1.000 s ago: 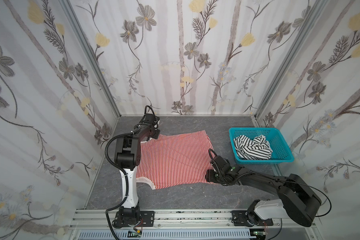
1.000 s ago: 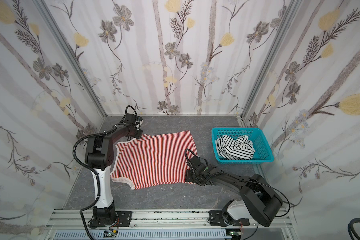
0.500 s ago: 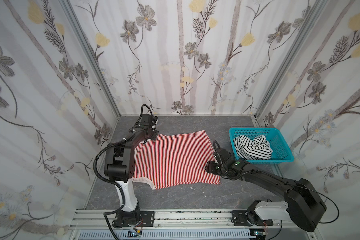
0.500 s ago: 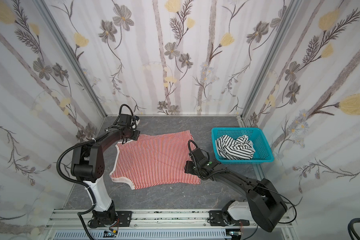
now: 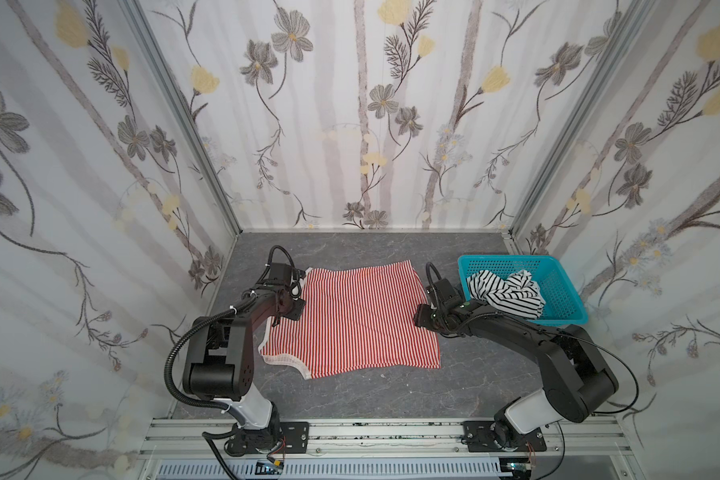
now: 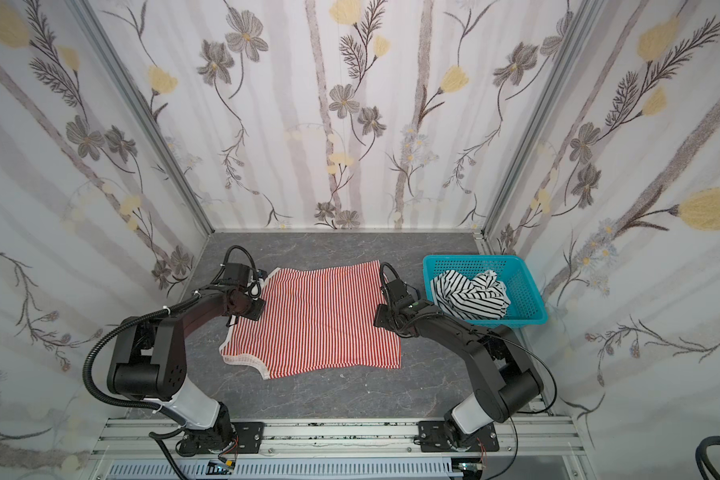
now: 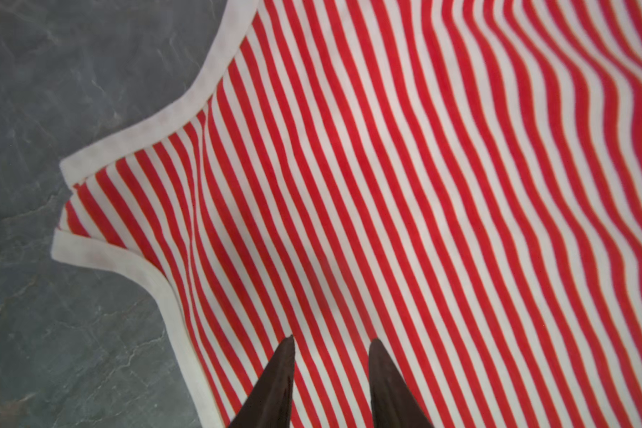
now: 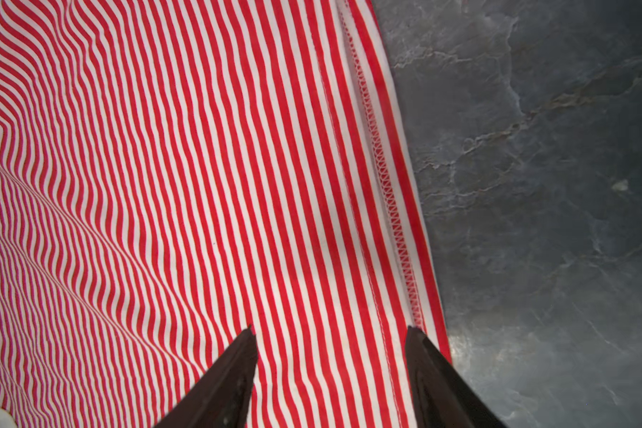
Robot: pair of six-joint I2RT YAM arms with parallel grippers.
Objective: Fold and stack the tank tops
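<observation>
red-striped top (image 5: 358, 320) flat under both: left gripper (image 7: 330, 341) jaws narrowly parted at armhole end, right gripper (image 8: 328, 329) spread wide over hem, presumably to fold it; black-striped top (image 5: 504, 291) bunched in basket (image 5: 558, 266) beside right gripper.

Identify the red-and-white tank top (image 5: 362, 316) by its thin, even stripes. Its trim (image 7: 134, 137) is plain white, and the hem stitching is red. The black-and-white tank top (image 5: 504, 291) carries wider stripes. The basket (image 5: 512, 264) is turquoise. The worktop (image 5: 350, 390) is dark grey with pale marble veining. The walls (image 5: 350, 104) show grey and yellow flowers on white. Up close, the left gripper (image 7: 330, 342) and right gripper (image 8: 328, 331) appear dark brown, possibly black.
</observation>
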